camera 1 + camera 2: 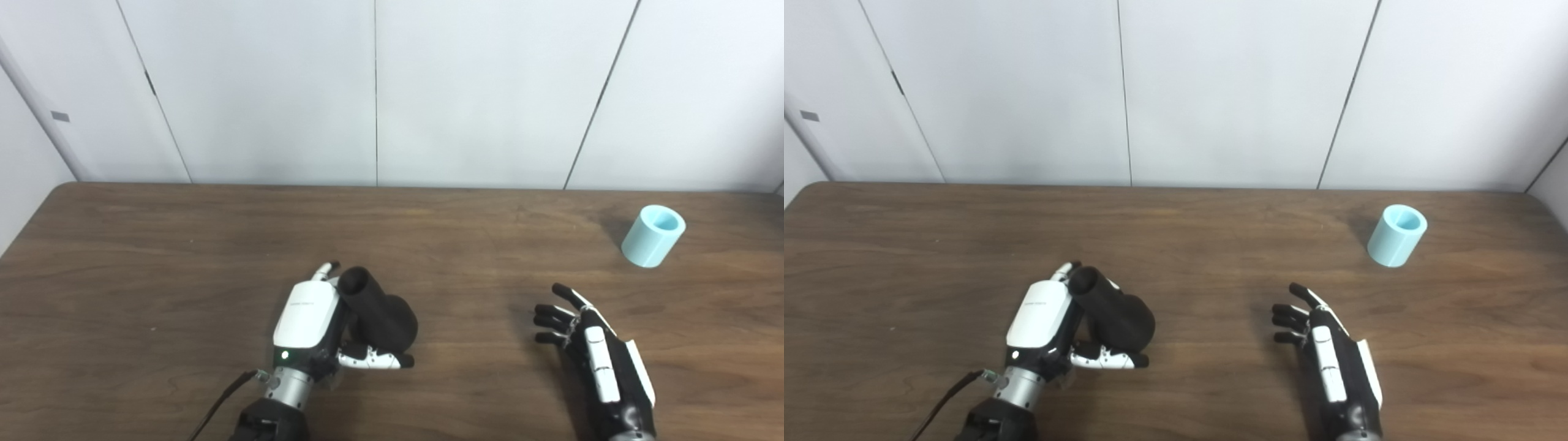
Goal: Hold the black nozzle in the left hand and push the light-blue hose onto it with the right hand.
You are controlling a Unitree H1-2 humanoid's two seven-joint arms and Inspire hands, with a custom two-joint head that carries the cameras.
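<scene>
Left eye view: left hand (318, 321) grips the black nozzle (378, 315), lower centre.
Right hand (588, 349) spreads empty fingers, lower right; light-blue hose (653, 236) lies well apart, right.

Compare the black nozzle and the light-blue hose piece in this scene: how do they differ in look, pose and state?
The black nozzle is dark and widens from a narrow neck to a fat base; the light-blue hose is a pale, plain short cylinder. The nozzle is gripped in the left hand, near the front of the table; the hose stands free, far right, untouched by the open right hand. Both are hollow, with open ends tilted upward.
</scene>
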